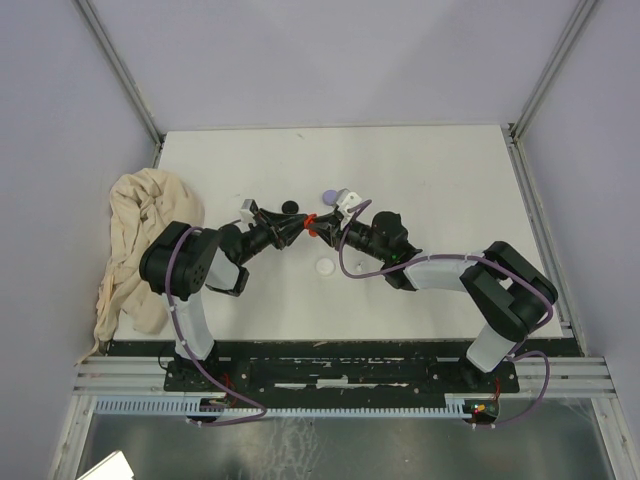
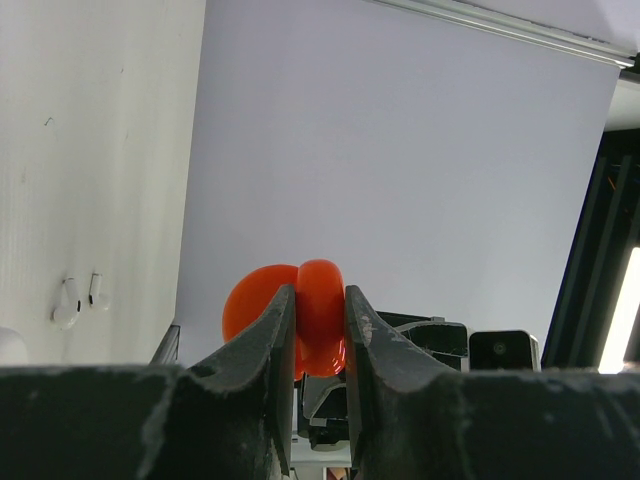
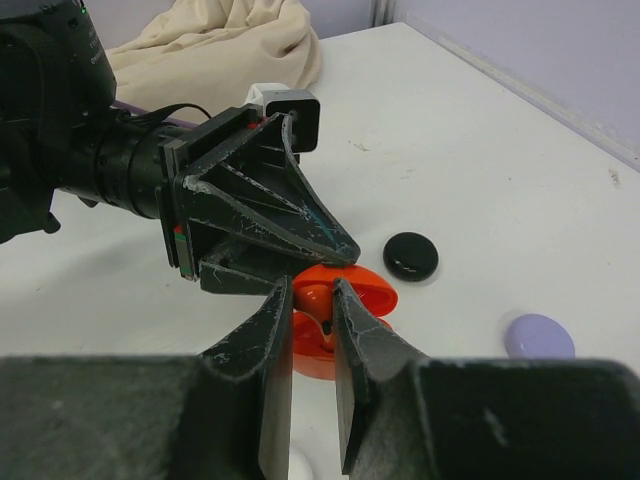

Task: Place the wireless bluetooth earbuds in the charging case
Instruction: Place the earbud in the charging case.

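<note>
Looking down from above: two black arms meet nose to nose at the middle of a matt white table (image 1: 430,170). The left gripper (image 1: 298,228) and right gripper (image 1: 328,230) converge on a red charging case (image 1: 311,224), which shows here only as a red speck. Round discs ring it: a black disc (image 1: 290,207) at 11 o'clock, a lilac disc (image 1: 328,196) at 1 o'clock, a white disc (image 1: 325,267) at 5 o'clock. A crumpled cream cloth (image 1: 135,240) lies at 9 o'clock, draped over the table edge.

Left wrist view: the scuffed black fingers are pressed onto one glossy, rounded shell of the case. The case stands hinged open, its other shell showing behind at 10 o'clock. This view shows two white earbuds (image 2: 67,308), stemmed and smooth, lying side by side on the table at 9 o'clock.

Right wrist view: the right fingers, nearly together, pinch part of the red case (image 3: 314,298) just above its open lower shell. Here the left gripper's wedge-shaped fingers show from outside, clamped on the case; the black and lilac discs appear as shiny domes.
</note>
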{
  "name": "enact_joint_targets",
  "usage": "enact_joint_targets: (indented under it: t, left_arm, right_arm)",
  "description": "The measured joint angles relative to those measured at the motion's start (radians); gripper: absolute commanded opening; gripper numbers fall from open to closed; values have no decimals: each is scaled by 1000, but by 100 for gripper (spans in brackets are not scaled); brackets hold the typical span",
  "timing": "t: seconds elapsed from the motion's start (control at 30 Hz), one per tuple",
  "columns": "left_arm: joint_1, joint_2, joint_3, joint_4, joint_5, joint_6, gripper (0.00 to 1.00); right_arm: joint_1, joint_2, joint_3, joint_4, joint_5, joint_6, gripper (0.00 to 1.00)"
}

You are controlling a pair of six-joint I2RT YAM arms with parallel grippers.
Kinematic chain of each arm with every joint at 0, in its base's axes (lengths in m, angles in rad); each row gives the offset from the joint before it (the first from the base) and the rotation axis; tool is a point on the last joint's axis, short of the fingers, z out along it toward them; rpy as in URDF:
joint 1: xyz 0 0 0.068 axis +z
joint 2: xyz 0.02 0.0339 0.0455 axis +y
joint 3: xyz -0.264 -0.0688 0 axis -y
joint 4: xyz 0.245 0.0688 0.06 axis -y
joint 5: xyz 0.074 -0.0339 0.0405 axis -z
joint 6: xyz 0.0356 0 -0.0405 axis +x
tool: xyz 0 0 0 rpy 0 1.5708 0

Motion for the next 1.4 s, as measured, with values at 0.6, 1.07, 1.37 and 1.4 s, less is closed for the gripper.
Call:
enact_joint_targets:
  t: [0.6, 1.07, 1.37, 1.4]
  left_arm:
    - [0, -8, 11, -1, -5, -1, 3]
    - [0, 6, 13, 0, -16, -1, 3]
    - [-2, 6, -29, 1, -110, -3, 3]
    - [-5, 6, -43, 1, -129, -11, 3]
  right_arm:
    - [2, -2, 0, -43, 8, 4, 58]
    - [5, -240, 1, -185, 182, -7, 82]
    - [11, -278, 92, -602, 503, 35, 92]
    - [18, -267, 88, -609, 531, 40, 92]
